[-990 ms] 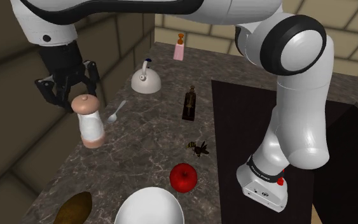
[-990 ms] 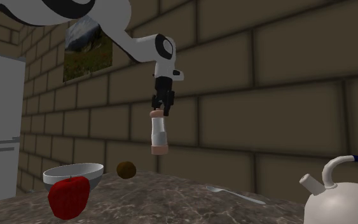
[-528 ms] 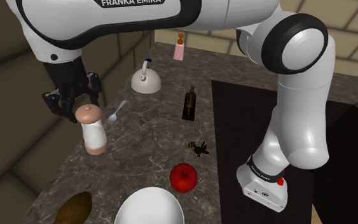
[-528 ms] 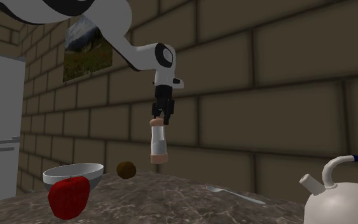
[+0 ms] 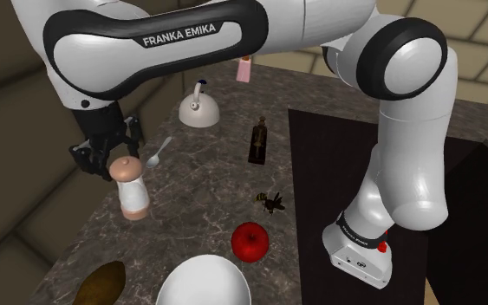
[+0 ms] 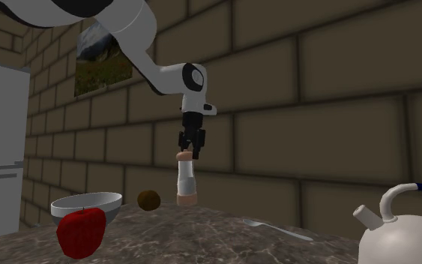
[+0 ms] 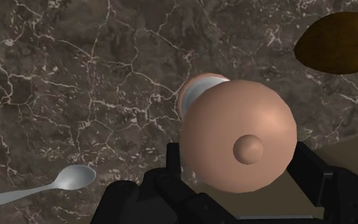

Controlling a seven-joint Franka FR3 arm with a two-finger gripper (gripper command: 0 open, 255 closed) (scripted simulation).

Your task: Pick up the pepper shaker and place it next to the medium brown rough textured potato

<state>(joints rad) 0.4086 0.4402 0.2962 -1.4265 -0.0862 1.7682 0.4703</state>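
The pepper shaker (image 5: 132,191), white-bodied with a pinkish domed cap, is upright in my gripper (image 5: 119,161), which is shut on its cap from above. Its base is at or just over the dark marble counter (image 5: 198,182); I cannot tell whether it touches. The brown rough potato (image 5: 101,282) lies nearer the counter's front end, a short way from the shaker. In the second exterior view the gripper (image 6: 189,152) holds the shaker (image 6: 187,180) just right of the potato (image 6: 149,199). In the wrist view the cap (image 7: 240,143) sits between the black fingers (image 7: 173,170), with the potato (image 7: 339,43) beyond it.
A white bowl (image 5: 203,282) and a red apple (image 5: 250,241) are near the potato. A spoon (image 5: 158,154), a white kettle (image 5: 198,108), a dark bottle (image 5: 258,140), a small dark object (image 5: 274,202) and a pink bottle (image 5: 245,68) lie farther along. A dark recess (image 5: 346,173) adjoins the counter.
The gripper has carried the shaker downward and toward the potato end of the counter. Its hold on the cap is unchanged.
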